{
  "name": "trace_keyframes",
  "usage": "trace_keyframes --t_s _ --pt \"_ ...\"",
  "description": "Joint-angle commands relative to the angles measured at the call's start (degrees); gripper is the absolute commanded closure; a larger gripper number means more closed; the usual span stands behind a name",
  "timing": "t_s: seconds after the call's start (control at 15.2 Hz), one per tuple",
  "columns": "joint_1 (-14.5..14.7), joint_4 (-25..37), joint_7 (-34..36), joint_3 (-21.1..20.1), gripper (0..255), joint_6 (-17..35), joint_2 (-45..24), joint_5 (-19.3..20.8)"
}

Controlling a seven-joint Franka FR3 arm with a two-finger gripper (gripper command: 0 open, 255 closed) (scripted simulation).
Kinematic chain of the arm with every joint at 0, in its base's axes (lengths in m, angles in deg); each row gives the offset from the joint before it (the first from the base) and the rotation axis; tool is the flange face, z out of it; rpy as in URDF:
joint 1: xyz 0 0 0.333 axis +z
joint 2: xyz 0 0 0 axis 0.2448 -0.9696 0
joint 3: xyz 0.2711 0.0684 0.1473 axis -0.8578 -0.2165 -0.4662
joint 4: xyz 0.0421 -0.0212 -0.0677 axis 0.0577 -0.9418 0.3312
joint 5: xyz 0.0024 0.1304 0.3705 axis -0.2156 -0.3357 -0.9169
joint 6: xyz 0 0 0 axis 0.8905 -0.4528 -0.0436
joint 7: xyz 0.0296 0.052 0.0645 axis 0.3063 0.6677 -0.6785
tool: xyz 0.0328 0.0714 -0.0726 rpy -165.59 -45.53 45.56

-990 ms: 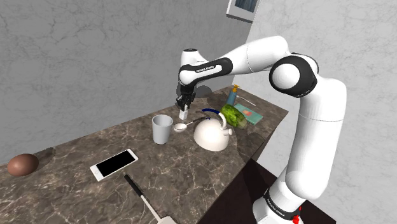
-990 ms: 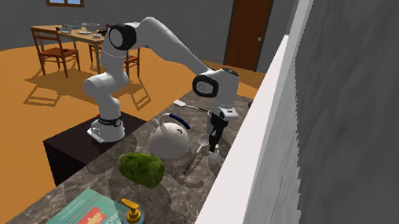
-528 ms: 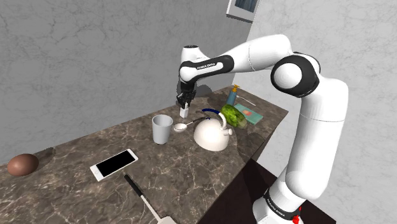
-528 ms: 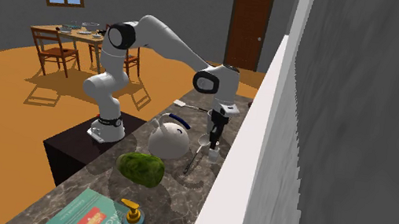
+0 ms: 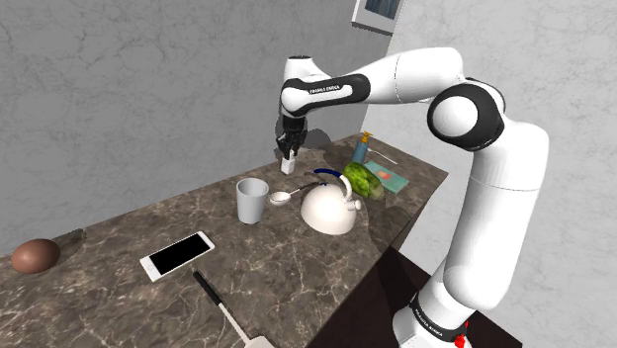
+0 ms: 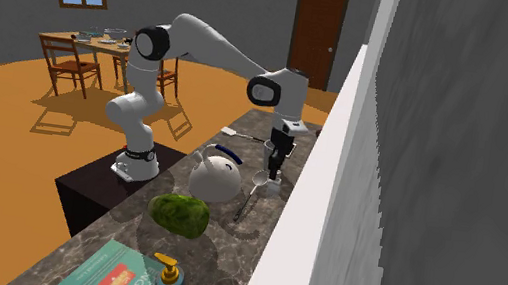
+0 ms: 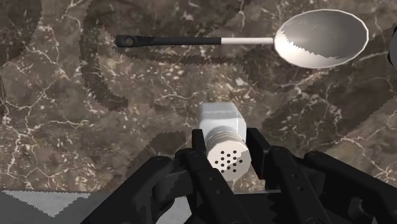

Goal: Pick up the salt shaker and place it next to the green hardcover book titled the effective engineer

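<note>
A small white salt shaker (image 7: 221, 130) with a perforated cap hangs above the dark marble counter (image 5: 297, 257), clasped between my black fingers (image 7: 259, 150). My gripper (image 5: 288, 155) is shut on it, above the spoon and behind the white kettle; in the second exterior view the gripper (image 6: 278, 160) holds the shaker (image 6: 277, 176) close to the wall. The teal-green book (image 5: 395, 180) lies flat at the counter's far right end in the shoulder view, and near the front in the second exterior view as the book (image 6: 109, 274).
A white kettle (image 5: 329, 209), a grey cup (image 5: 252, 200) and a spoon (image 7: 321, 37) lie below and around the gripper. A green lumpy object (image 5: 363, 181) and a blue pump bottle (image 5: 362, 148) stand by the book. A phone (image 5: 176, 254), spatula (image 5: 227, 314) and brown ball (image 5: 36, 256) lie further left.
The gripper has risen straight up with the salt shaker in it, lifting it off the counter. Everything else on the counter stays where it was.
</note>
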Motion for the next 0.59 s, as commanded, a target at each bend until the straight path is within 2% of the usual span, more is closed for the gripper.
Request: trace_keyframes --t_s 0.0,0.53 --pt "0.05 0.95 -0.1 -0.03 255 -1.35 0.38 -0.07" --pt "0.1 5.61 -0.75 -0.09 255 -7.05 1.45 -0.32"
